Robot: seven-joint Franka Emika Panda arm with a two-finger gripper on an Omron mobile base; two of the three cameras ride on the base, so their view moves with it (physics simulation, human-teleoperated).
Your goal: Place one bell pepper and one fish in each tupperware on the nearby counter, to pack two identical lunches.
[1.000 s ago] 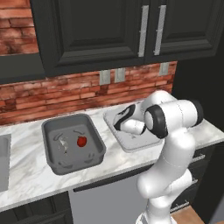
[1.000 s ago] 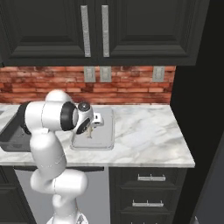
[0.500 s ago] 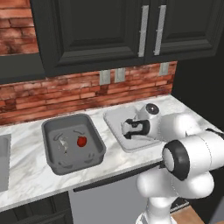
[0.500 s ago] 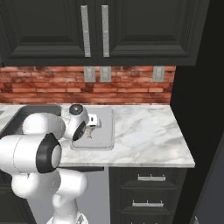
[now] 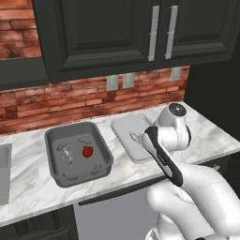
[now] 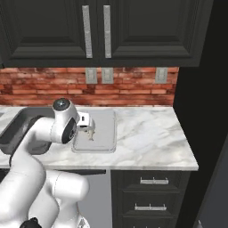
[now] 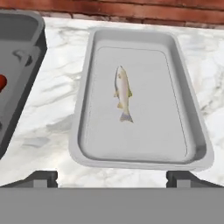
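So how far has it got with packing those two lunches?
Most of the way, it seems. The dark tub holds a red pepper and a pale item that may be a fish. The light tray has a fish, just let go by the open gripper. That tray lacks a pepper.

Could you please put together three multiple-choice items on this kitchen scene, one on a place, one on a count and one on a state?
1. Where does the fish nearer the gripper lie?
A. in the light grey tray
B. on the bare counter
C. in the gripper

2. How many red bell peppers lie in the dark grey tub?
A. none
B. one
C. three

3. How do the gripper's jaws stand?
A. shut on the fish
B. shut on nothing
C. open, holding nothing

Answers: 1 A, the hand view shows the fish flat on the tray floor. 2 B, the left base view shows one red piece in the tub. 3 C, the fingertips stand wide apart with the fish lying free.
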